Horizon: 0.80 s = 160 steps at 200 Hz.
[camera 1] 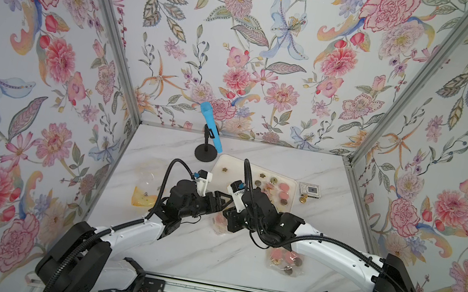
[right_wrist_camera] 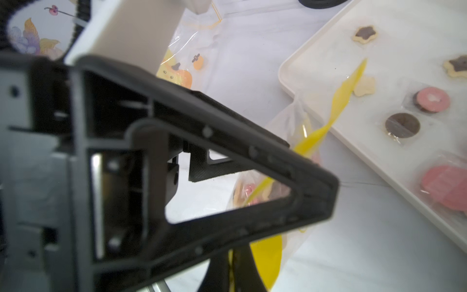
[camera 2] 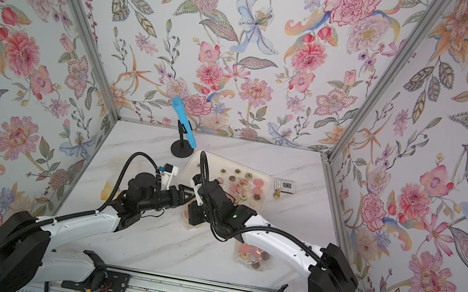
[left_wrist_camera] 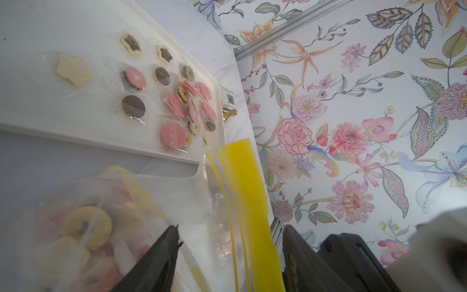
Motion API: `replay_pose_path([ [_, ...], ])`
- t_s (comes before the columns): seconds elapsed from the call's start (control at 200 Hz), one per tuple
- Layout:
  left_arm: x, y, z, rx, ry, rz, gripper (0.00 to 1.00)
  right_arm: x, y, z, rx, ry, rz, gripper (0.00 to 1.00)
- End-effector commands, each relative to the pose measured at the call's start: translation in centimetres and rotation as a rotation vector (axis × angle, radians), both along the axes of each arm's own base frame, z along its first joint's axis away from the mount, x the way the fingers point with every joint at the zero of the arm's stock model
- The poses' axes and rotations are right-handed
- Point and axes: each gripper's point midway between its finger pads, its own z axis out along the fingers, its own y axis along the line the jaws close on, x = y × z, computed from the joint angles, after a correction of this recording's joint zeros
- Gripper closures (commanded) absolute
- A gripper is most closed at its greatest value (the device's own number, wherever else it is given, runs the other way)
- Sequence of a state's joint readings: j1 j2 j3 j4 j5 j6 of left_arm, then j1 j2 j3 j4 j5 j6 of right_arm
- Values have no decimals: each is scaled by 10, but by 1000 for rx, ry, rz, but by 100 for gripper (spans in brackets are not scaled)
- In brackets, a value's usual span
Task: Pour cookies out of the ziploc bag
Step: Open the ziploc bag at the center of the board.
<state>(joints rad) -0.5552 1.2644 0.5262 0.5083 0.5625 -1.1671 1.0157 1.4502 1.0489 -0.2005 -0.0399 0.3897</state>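
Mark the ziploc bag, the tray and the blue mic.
ziploc bag (left_wrist_camera: 249,202), left wrist view, on its yellow zip strip.
tray (left_wrist_camera: 30,106), left wrist view, on a bare part of its floor.
blue mic (camera 1: 211,126), a top view, on the middle of its body.

You have cookies (left_wrist_camera: 173,134) in pink, dark brown, tan and pale beige, some with a dark star on beige, and the tray (left_wrist_camera: 38,106) is cream-white. The ziploc bag (left_wrist_camera: 177,202) is clear with a bright yellow strip (left_wrist_camera: 250,202), and a second clear bag (right_wrist_camera: 177,73) has orange and yellow prints. The table (camera 1: 206,255) is white marble with grey veins, the walls (camera 1: 273,62) show pink, orange and blue flowers, and the microphone (camera 1: 211,126) is light blue on a black stand (camera 1: 205,154).
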Motion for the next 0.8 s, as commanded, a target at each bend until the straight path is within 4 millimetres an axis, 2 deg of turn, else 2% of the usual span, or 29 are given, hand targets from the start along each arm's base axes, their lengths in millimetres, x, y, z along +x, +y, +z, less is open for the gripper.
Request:
replay_pose_path([
  [0.0, 0, -8, 17, -11, -38, -33, 42, -5, 2, 18, 13, -106, 63, 100],
  [0.175, 2, -6, 18, 7, -42, -20, 69, -2, -2, 16, -3, -117, 46, 100],
  [0.27, 2, -4, 15, 15, -37, -11, 82, -1, -5, 11, -11, -90, 24, 96],
  [0.46, 3, -2, 18, 28, -58, -7, 94, -8, -15, 1, -7, -10, 15, 77],
  [0.65, 1, -7, 30, 45, -136, -59, 96, -19, -35, 10, 97, 92, 48, 42],
  [0.796, 1, -9, 31, 60, -151, -82, 93, -19, -52, 18, 208, 165, 61, 39],
])
